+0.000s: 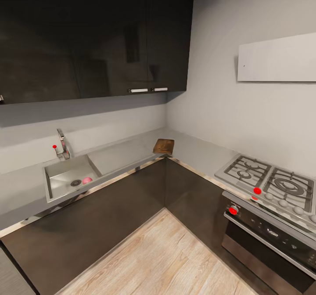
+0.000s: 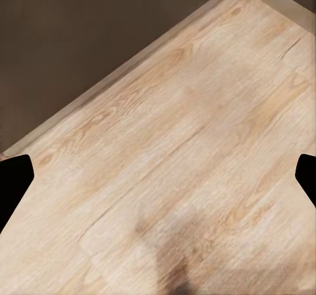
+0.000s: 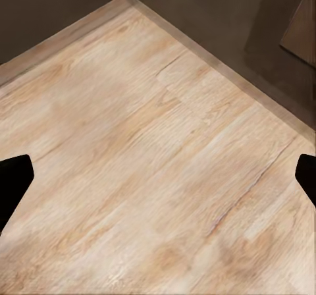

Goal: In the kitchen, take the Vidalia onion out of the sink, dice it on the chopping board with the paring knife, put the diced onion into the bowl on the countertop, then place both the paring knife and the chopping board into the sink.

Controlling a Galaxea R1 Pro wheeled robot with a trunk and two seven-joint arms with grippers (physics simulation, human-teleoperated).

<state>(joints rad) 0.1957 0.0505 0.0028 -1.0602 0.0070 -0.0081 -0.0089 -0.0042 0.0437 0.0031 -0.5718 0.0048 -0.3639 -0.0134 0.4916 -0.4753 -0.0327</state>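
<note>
both the left claw [image 2: 158, 176] and right claw [image 3: 158, 176] are held wide open over bare floor, well apart from the vidalia onion [image 1: 87, 180] beside the sink [image 1: 55, 172] drain, so the tabletop should be approached squarely first.

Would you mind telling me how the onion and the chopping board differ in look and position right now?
The onion is a small round pink ball, while the chopping board is a flat brown wooden rectangle, clearly larger. The onion lies down inside the sink beside the drain; the chopping board rests up on the countertop in the corner. Both are untouched, with no gripper near them.
</note>
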